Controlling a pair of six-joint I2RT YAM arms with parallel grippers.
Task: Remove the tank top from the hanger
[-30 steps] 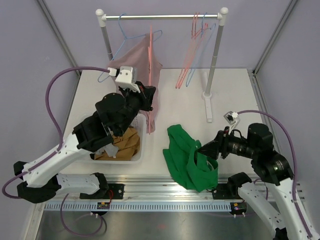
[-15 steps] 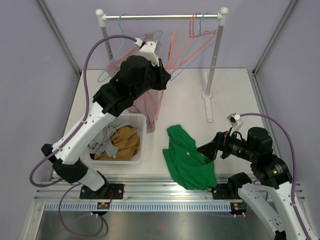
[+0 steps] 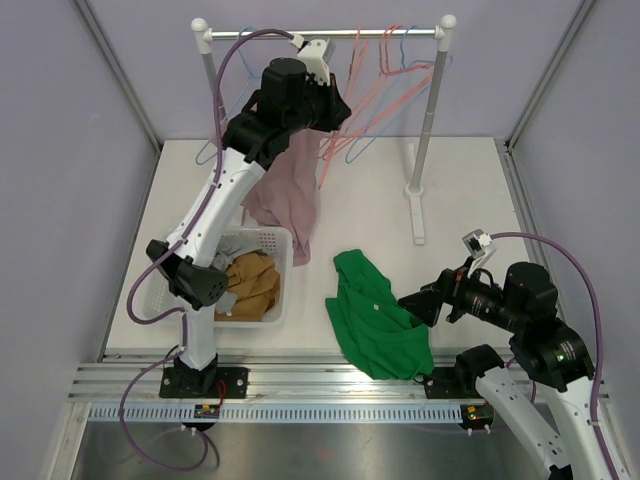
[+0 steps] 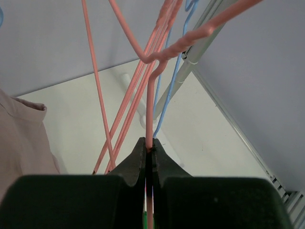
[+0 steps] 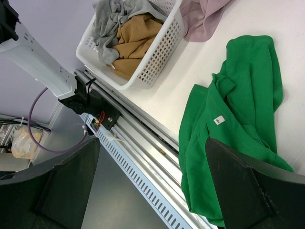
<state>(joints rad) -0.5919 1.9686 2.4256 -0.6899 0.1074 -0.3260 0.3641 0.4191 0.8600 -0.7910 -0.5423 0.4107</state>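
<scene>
My left gripper [image 3: 335, 105] is raised to just below the rack rail [image 3: 330, 33]. In the left wrist view it [image 4: 148, 145] is shut on the straight wire of a bare pink hanger [image 4: 151, 105], whose hook points up to the right. A green tank top [image 3: 375, 315] lies crumpled on the table near the front edge and also shows in the right wrist view [image 5: 238, 109]. My right gripper [image 3: 415, 300] is open and empty, hovering at the green top's right side [image 5: 152, 167]. A mauve garment [image 3: 290, 190] hangs below my left arm.
Other pink and blue hangers [image 3: 385, 90] hang on the rail at the right. The rack's right post [image 3: 425, 140] stands on a white foot. A white basket [image 3: 285, 260] with tan and grey clothes sits at the left front. The metal front rail [image 5: 143, 143] runs below the table edge.
My left arm has swung forward toward the rail, carrying the pink hanger. My right gripper has drawn back slightly to the right from the green top.
</scene>
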